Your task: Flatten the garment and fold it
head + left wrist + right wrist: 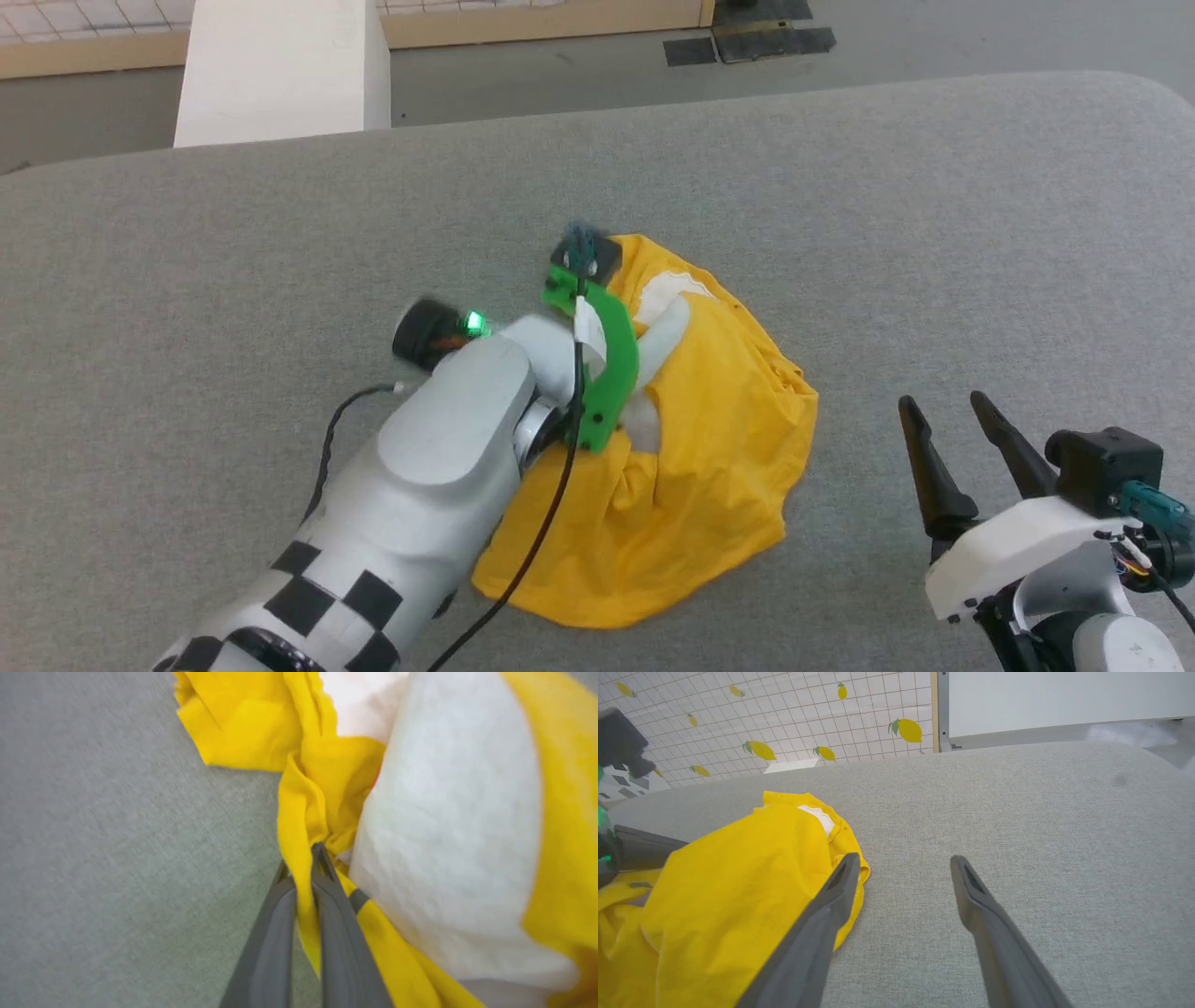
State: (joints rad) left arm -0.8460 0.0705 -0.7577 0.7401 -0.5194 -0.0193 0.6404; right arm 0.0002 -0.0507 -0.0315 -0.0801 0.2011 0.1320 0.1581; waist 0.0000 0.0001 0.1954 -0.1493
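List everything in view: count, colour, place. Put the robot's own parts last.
t-shirt: one, mustard yellow with white patches, crumpled mid-table
table: one, grey fabric top, under the t-shirt
pillar: one, white, beyond the table's far edge, on the left
mats: at least two, dark, on the floor beyond the table
tiled wall: one, white with yellow lemon prints, behind the table
left end effector: one, dark, shut on a t-shirt fold
right end effector: one, dark, open, right of the t-shirt
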